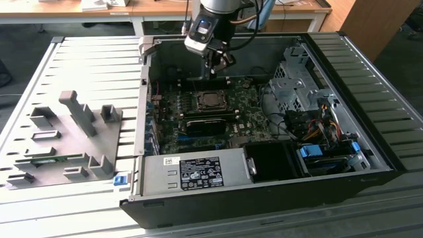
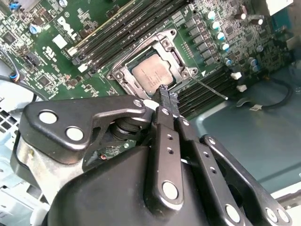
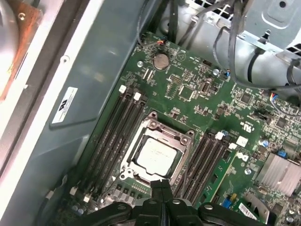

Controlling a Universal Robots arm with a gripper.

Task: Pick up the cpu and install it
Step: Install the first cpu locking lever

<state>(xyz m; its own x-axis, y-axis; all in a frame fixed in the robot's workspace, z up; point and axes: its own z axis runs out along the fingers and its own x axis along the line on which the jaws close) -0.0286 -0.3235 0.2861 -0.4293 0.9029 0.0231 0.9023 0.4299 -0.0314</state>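
exterior view: gripper (image 1: 213, 68) hangs inside the open computer case (image 1: 370, 124), above the socket (image 1: 210, 100) | second wrist view: fingers pressed together, nothing between them; cpu (image 2: 151, 75) sits in the socket just beyond the fingertips | first wrist view: white sticker (image 3: 65, 104) on case wall, print illegible

cpu (image 2: 151, 74) near edge behind hand (image 2: 167, 100), socket latch state unclear

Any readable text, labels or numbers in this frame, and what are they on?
Power supply label: dense print, too small to read.
White sticker on the case wall: too blurred to read.
Motherboard: white maker's logo, not quoted here; other print too small to read.
cpu: no marking readable on its lid.
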